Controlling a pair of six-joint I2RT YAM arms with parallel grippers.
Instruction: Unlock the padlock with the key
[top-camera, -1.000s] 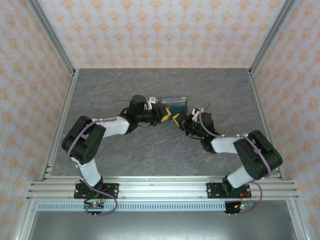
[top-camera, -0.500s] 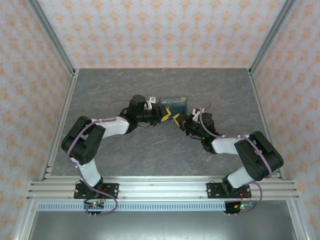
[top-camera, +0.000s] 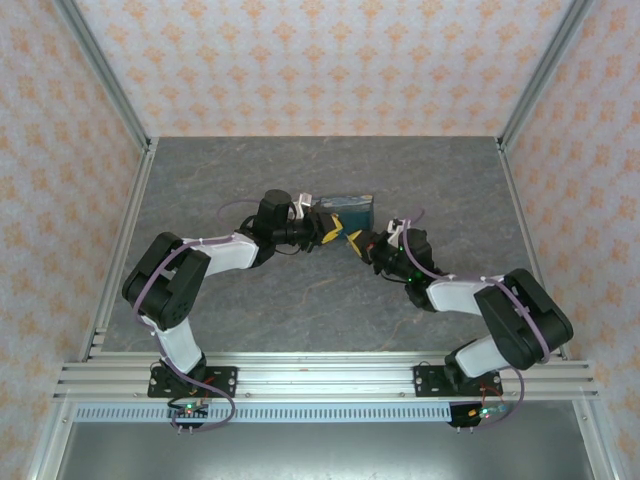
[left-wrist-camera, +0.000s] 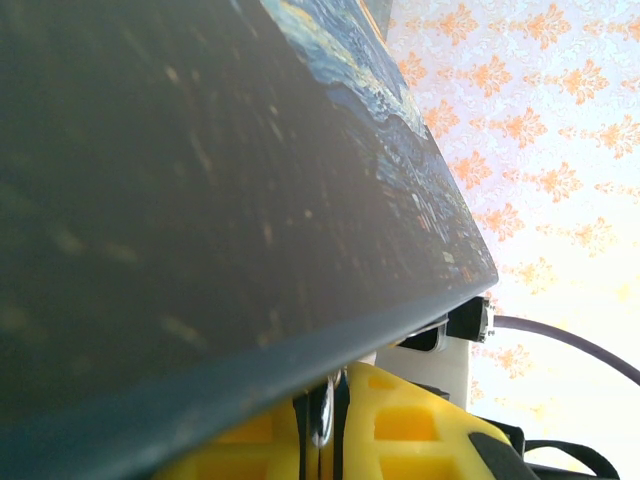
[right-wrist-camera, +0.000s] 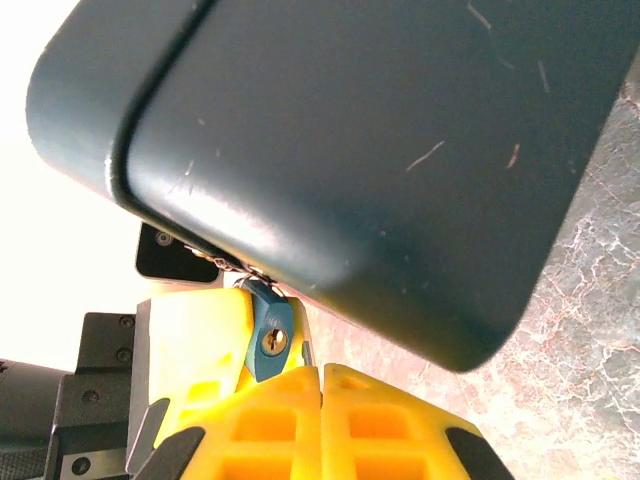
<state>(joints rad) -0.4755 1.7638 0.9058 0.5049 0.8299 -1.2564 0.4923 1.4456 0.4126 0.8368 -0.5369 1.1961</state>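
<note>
The tiny teal padlock (right-wrist-camera: 268, 325) hangs at the corner of the dark-blue tin (right-wrist-camera: 380, 150), its brass keyhole facing my right wrist camera. My left gripper (top-camera: 333, 229) is shut on the padlock; one of its yellow fingers (right-wrist-camera: 190, 330) shows beside the lock. In the left wrist view a silvery sliver of metal (left-wrist-camera: 320, 415) sits pinched in my left gripper (left-wrist-camera: 325, 385). My right gripper (right-wrist-camera: 320, 372) is shut on the key (right-wrist-camera: 307, 351), a thin grey tip poking out just right of the keyhole, not in it. In the top view the right gripper (top-camera: 353, 241) nearly touches the left one.
The tin (top-camera: 348, 207) lies on the grey stone-look table (top-camera: 300, 300) just behind both grippers and looms close over both wrist cameras. Patterned walls and aluminium posts close in the table on three sides.
The right arm's elbow has swung slightly outward to the right while its gripper stays by the padlock. The left arm has not visibly moved.
</note>
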